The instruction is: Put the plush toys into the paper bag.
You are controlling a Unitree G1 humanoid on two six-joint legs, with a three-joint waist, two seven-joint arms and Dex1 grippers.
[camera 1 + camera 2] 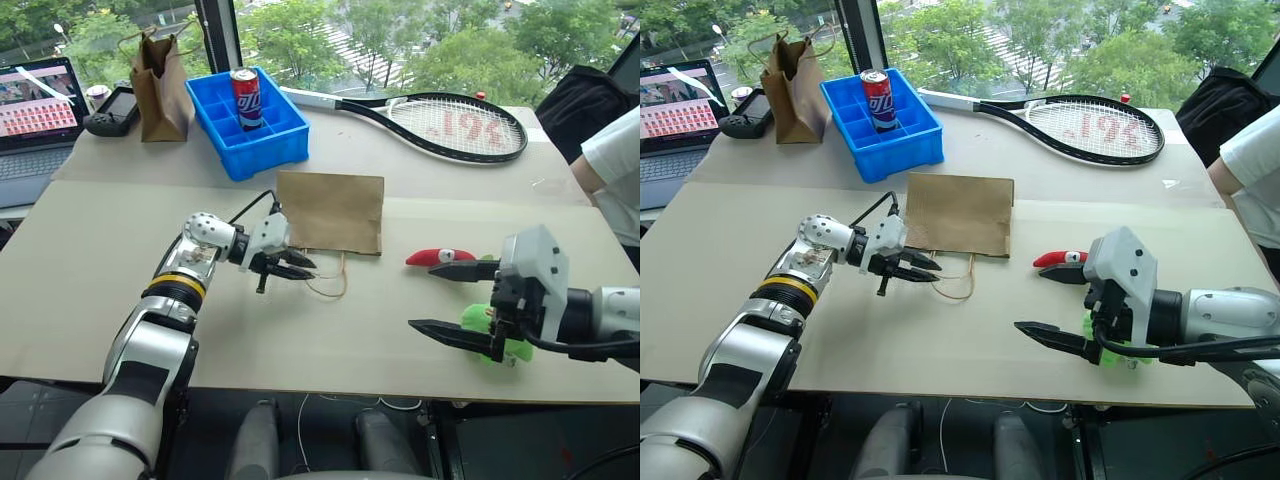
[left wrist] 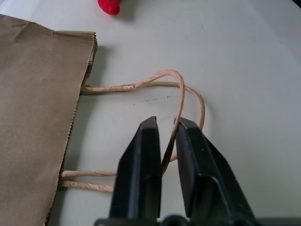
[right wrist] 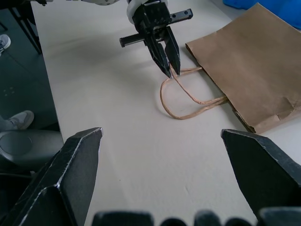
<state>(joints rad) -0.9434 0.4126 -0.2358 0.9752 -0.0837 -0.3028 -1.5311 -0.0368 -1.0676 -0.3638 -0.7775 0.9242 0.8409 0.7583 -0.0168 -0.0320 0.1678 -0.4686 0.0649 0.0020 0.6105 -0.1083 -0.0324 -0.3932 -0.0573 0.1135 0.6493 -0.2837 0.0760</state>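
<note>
While the bag [image 1: 332, 211] lies flat at the middle of the counter [image 1: 100, 270], its mouth faces six o'clock and its two twine handles [image 2: 141, 85] trail out onto the bare top. The left gripper [image 1: 296, 267] sits at the bag's seven o'clock, closing on one handle (the twine runs up between its black fingers [image 2: 139, 174] in the wrist view). At three o'clock from the bag, well apart from it, lies the red chili [image 1: 438, 257]. The green toy [image 1: 482, 321] rests near the counter's front edge, at the chili's five o'clock. The right gripper [image 1: 453, 300] hangs over that spot, released, with its fingers spread wide and the green toy partly hidden behind it. At eleven o'clock from the bag stands a blue tray [image 1: 268, 143] with a can [image 1: 246, 98] in it, and a racket [image 1: 440, 122] lies at one o'clock.
</note>
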